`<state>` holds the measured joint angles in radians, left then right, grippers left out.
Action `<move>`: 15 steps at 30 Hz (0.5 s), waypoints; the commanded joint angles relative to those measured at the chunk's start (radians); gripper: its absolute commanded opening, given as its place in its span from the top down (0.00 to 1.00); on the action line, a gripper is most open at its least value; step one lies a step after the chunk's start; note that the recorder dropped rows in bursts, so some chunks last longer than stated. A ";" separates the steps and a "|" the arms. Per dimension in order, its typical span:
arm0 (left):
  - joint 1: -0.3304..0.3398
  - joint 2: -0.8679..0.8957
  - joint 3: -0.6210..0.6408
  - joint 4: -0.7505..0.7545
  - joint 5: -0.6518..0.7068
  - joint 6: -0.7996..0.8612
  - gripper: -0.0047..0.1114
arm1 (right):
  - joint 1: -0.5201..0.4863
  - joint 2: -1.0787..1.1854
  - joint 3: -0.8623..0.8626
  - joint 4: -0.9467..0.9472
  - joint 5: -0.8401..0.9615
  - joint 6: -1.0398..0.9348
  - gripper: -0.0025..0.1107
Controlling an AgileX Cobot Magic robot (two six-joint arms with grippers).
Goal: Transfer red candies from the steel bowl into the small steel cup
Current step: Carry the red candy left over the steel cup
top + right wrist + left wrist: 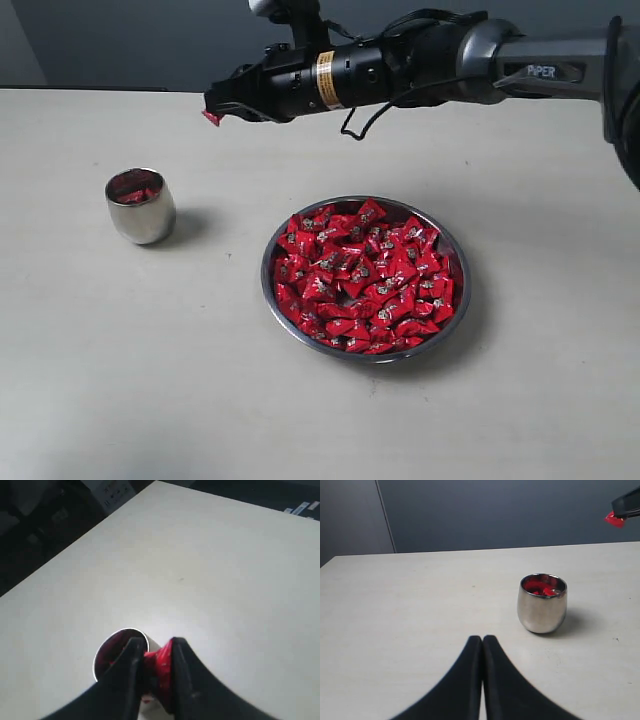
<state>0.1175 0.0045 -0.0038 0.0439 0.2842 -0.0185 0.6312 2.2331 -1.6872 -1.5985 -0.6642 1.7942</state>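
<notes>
Red candy (159, 666) pinched in my right jaws, closed partway onto it | high above surface (100, 380), near small steel cup (140, 205), perhaps not over its mouth | risk: early release bounces it off rim | steel bowl (266, 270) heaped with red candies (365, 275)

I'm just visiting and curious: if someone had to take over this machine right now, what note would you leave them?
Right pincer: shut on one red candy, up in the air near the cup.
Left pincer: shut, empty, facing the cup.
Done: some candies lie in the cup.
Left: drop this one in, then go on; the bowl holds a full heap.
</notes>
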 commanded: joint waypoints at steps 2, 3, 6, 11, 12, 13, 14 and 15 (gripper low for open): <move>0.001 -0.004 0.004 0.001 0.001 -0.001 0.96 | 0.046 0.056 -0.102 -0.136 -0.026 0.115 0.99; 0.001 -0.004 0.004 0.001 0.001 -0.001 0.96 | 0.057 0.065 -0.117 -0.146 -0.026 0.131 0.99; 0.001 -0.004 0.004 0.001 0.001 -0.001 0.96 | 0.081 0.092 -0.159 -0.146 -0.028 0.170 0.99; 0.001 -0.004 0.004 0.001 0.001 -0.001 0.96 | 0.105 0.135 -0.225 -0.146 -0.044 0.224 0.99; 0.001 -0.004 0.004 0.001 0.001 -0.001 0.96 | 0.108 0.143 -0.236 -0.146 -0.046 0.235 0.99; 0.001 -0.004 0.004 0.001 0.001 -0.001 0.96 | 0.109 0.148 -0.245 -0.146 -0.046 0.248 0.99; 0.001 -0.004 0.004 0.001 0.001 -0.001 0.96 | 0.109 0.160 -0.259 -0.146 -0.048 0.266 0.99; 0.001 -0.004 0.004 0.001 0.001 -0.001 0.96 | 0.109 0.167 -0.269 -0.146 -0.050 0.278 0.99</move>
<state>0.1175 0.0045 -0.0038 0.0439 0.2842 -0.0185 0.7384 2.3812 -1.9244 -1.7395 -0.7082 2.0359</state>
